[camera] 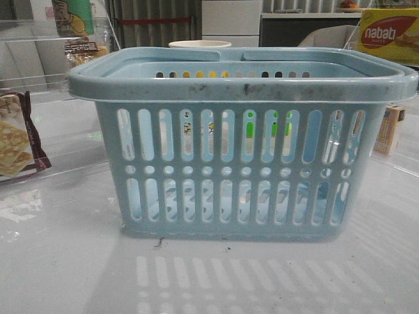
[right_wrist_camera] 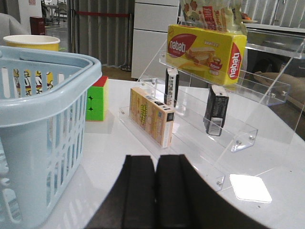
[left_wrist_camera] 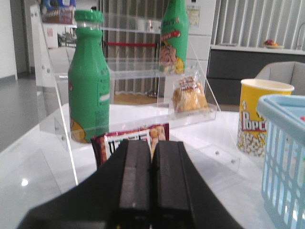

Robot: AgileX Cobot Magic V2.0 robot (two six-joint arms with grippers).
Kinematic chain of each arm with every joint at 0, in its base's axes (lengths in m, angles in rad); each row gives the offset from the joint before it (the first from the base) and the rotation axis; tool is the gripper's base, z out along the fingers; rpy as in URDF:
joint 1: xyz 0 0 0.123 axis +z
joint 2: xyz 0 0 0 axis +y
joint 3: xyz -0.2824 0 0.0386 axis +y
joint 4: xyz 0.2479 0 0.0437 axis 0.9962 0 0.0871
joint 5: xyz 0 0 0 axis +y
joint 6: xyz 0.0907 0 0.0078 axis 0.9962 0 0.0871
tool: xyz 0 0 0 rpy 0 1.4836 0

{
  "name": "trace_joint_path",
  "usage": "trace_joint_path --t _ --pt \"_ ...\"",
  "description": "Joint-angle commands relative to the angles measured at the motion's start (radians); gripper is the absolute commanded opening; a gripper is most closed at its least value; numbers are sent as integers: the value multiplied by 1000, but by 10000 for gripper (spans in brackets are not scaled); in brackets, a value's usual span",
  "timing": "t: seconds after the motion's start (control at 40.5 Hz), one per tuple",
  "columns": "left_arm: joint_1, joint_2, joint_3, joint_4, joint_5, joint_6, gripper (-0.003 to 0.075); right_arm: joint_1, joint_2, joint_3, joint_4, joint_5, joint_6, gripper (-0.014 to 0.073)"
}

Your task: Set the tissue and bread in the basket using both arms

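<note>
both jaws pressed shut, empty. bread (left_wrist_camera: 189,97), light, soft, slippery wrap, sits on the clear shelf: pinch gently across its middle. tissue (right_wrist_camera: 216,110), flat, stands on the right rack beside the basket (camera: 242,75).

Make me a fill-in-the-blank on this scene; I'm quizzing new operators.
1. The basket is pale ____.
2. The bread sits on a clear ____ beside a green bottle.
3. Both grippers' jaws, left and right, are ____.
4. The yellow box reads ____.

Missing: blue; shelf; shut; nabati
</note>
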Motion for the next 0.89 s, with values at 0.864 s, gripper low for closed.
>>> trace_joint_path --t 0.864 --pt "1 434 -726 -7 426 -3 97 -5 420 -766 -5 524 -5 57"
